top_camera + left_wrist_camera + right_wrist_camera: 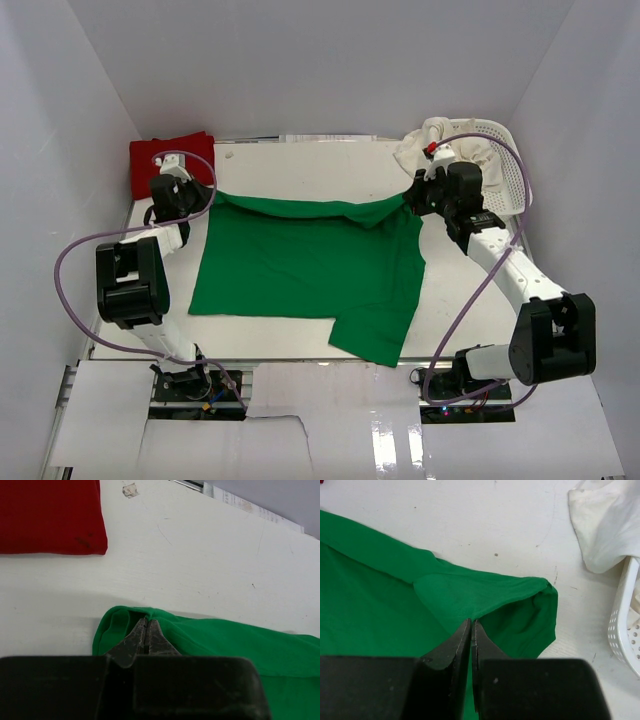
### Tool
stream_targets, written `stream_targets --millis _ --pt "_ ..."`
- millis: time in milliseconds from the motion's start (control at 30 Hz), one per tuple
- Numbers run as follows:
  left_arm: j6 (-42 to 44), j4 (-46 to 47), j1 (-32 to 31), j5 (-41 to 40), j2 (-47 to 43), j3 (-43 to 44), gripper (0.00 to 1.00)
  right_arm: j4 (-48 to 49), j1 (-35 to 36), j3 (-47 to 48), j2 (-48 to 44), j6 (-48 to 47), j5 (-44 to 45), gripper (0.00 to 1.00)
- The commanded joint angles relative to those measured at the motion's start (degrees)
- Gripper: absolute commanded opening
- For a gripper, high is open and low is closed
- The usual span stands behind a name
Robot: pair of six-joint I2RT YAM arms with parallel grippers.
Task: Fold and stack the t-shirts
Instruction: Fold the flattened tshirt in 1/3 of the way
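Observation:
A bright green t-shirt (pixel 305 270) lies spread on the white table (pixel 300 165), one sleeve reaching toward the near edge. My left gripper (pixel 212 196) is shut on its far left corner; in the left wrist view the green t-shirt (pixel 225 637) bunches around the left gripper (pixel 146 621). My right gripper (pixel 410 200) is shut on the far right corner, and the green t-shirt (pixel 480 592) folds over the right gripper (pixel 471 622). A folded red t-shirt (pixel 170 160) sits at the far left corner. Cream-white t-shirts (pixel 430 145) hang out of the basket.
A white plastic mesh basket (pixel 505 170) stands at the far right corner, close behind the right arm. White walls enclose the table on three sides. Purple cables loop beside both arms.

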Motion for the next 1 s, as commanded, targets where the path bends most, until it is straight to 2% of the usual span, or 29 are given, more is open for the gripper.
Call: stream_targets --millis 0,967 --pt "1.1 -1.42 0.36 -0.71 -4.12 -0.41 0.0 0.61 0.63 -0.75 -2.94 0.44 1.16 0.08" --pt "2.77 -12.05 0.28 -2.38 -6.33 -2.17 0.0 -1.23 1.86 -11.21 -7.87 1.15 3.36 0.08"
